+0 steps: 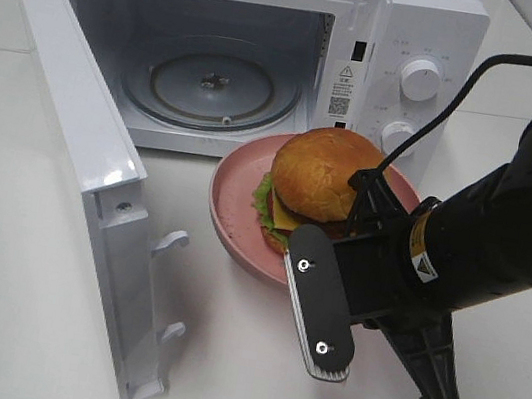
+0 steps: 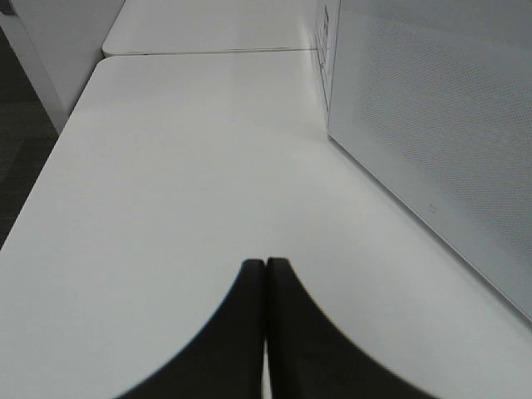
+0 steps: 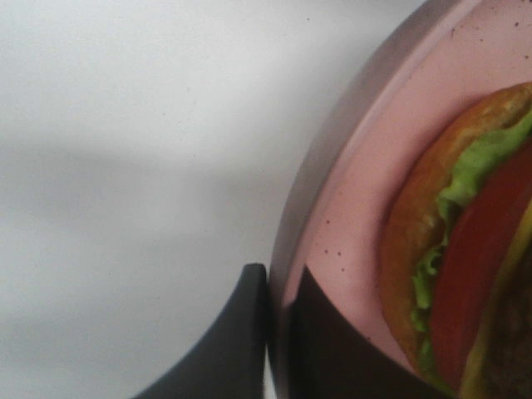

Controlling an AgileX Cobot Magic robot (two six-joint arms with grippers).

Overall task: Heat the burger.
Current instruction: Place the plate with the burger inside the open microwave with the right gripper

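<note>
The burger sits on the pink plate, held above the white table, just in front of the microwave's open mouth. It is not inside yet.

The right gripper is pinched tight on the plate's near rim, with 1 finger on each side of the edge. The left gripper is squeezed shut on nothing, low over the bare table beside the microwave's wall.

What could go wrong? The plate is held by only 1 edge. If the far side dips, the burger could slide or tip off. The thin rim could also slip out of the fingers. The plate could bump the microwave's front lip or the open door on its way to the glass tray, and that jolt could knock the top bun off.

The burger stands upright, bun top facing up. It is round, so it has no long side. Its stack runs straight up and down. The green lettuce pokes out on the side toward the door.
</note>
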